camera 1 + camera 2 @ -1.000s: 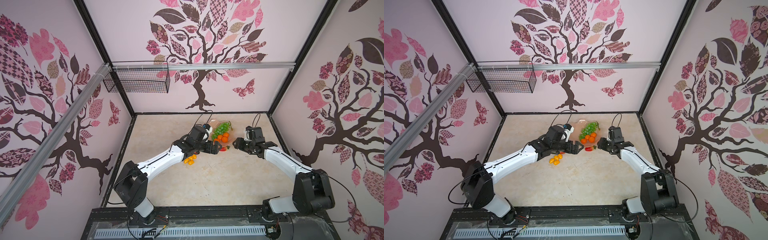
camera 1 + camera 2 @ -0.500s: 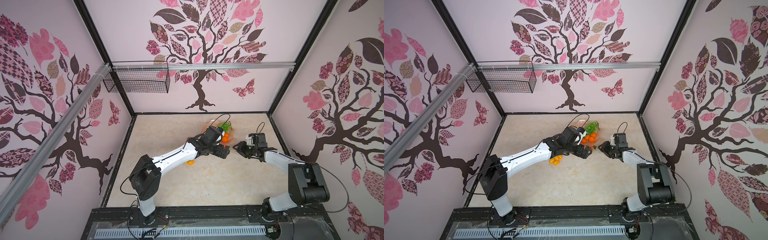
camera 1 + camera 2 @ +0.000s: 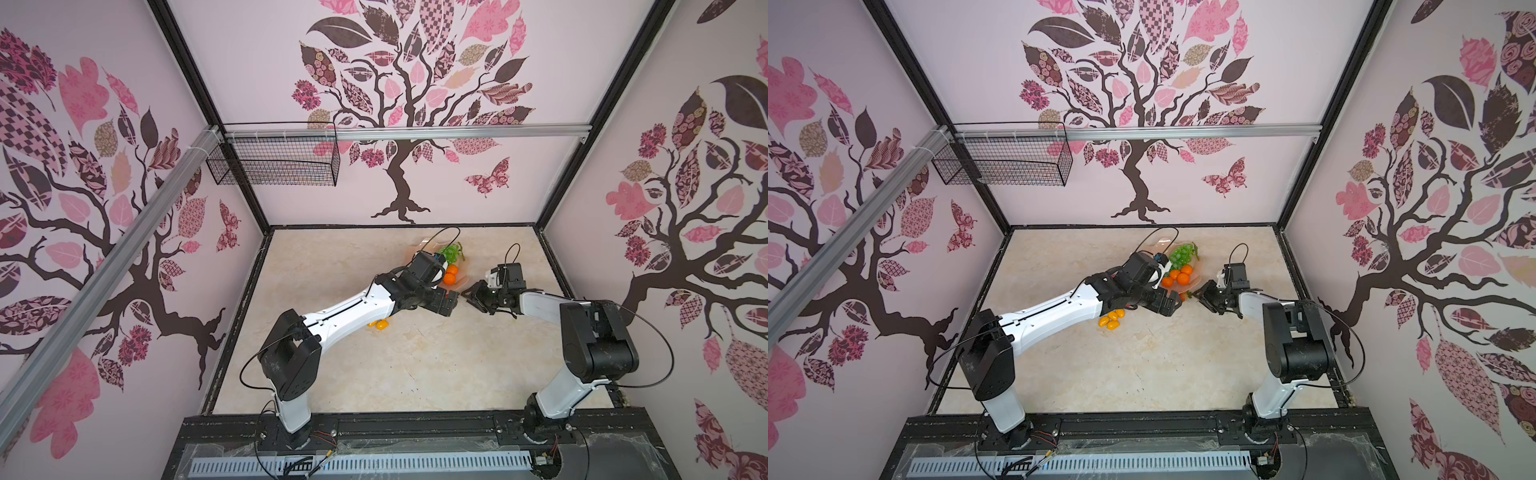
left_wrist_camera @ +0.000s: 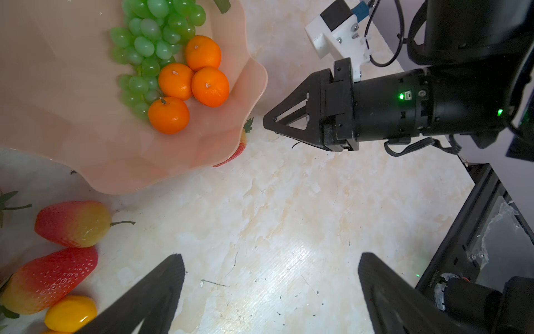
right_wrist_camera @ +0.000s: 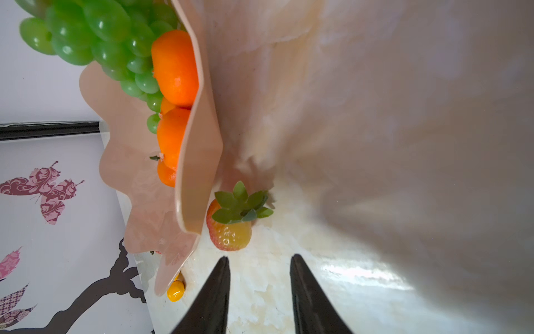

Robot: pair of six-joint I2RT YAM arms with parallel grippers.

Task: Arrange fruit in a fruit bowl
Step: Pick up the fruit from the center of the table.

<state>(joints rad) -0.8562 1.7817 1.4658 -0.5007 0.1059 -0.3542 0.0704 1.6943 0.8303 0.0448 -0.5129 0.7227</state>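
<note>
Peach fruit bowl (image 4: 57, 101) far back on the table (image 3: 415, 374), grape bunch (image 4: 147, 43) and four tangerines (image 4: 176, 81) inside, strawberry (image 5: 231, 234) seemingly tucked under its rim, right gripper (image 5: 258, 260) just before it, jaws narrowly parted, empty, left gripper (image 4: 270, 260) spread wide, empty.

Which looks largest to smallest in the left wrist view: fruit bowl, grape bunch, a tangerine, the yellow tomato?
1. fruit bowl, though cut off by the frame edge.
2. grape bunch, also partly cut off.
3. tangerine and yellow tomato look about alike; the tomato lies nearer the camera, so I won't rank them.
</note>
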